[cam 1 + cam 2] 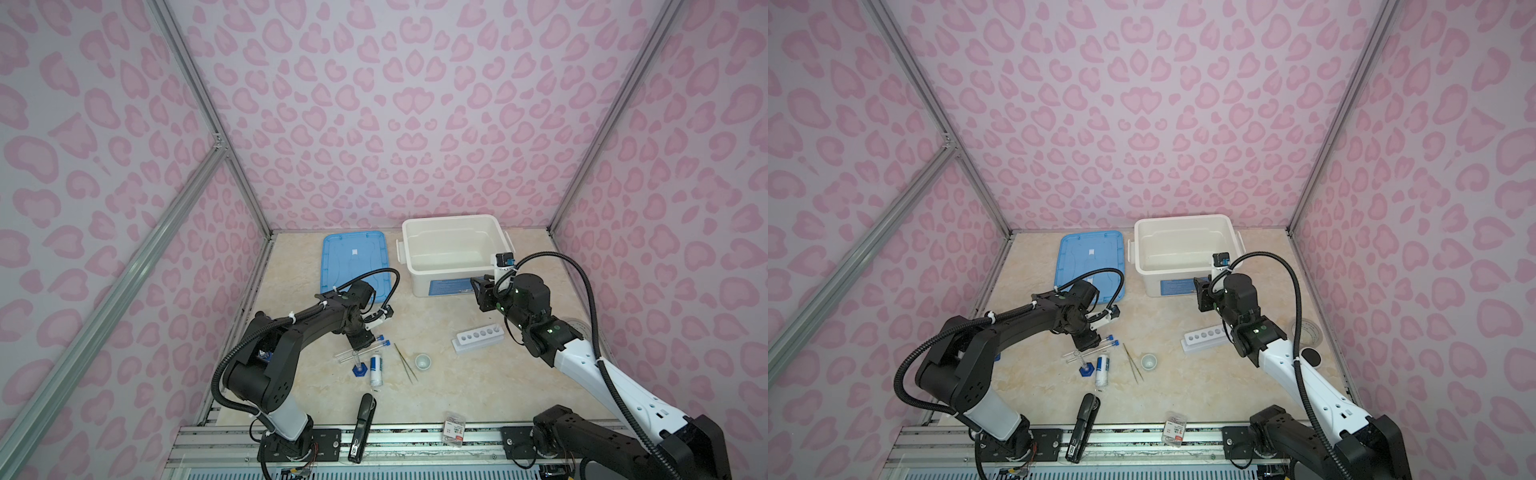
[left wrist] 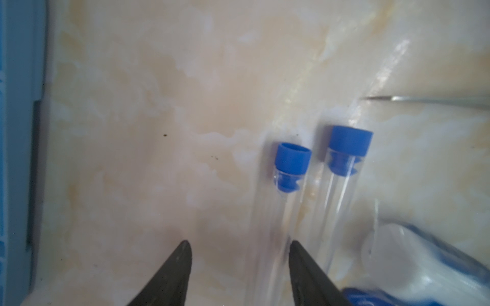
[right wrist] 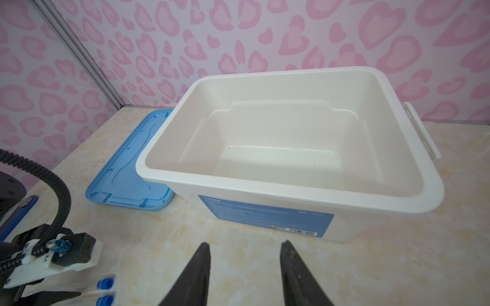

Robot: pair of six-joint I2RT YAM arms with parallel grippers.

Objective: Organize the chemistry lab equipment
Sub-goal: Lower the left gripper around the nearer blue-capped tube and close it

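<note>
Two clear tubes with blue caps [image 1: 382, 340] lie side by side on the marble table. My left gripper [image 1: 360, 341] hangs over their lower ends, open. In the left wrist view one tube [image 2: 285, 182] runs in between the fingers, close to one fingertip [image 2: 294, 247]; the other tube [image 2: 342, 169] lies outside. Near them are the blue-based cylinder [image 1: 359, 368], the white blue-labelled bottle [image 1: 376, 369], the metal tweezers [image 1: 405, 362] and the tiny white cup [image 1: 423, 360]. The six-hole rack [image 1: 478, 338] stands empty to the right. My right gripper [image 1: 478, 287] is open and empty, facing the bin.
An open white bin [image 1: 415, 237] stands at the back, with its blue lid [image 1: 353, 259] flat beside it. A black stapler [image 1: 363, 432] and a small packet [image 1: 454, 429] lie at the front edge. A clear tape roll [image 1: 1308, 332] sits at the right.
</note>
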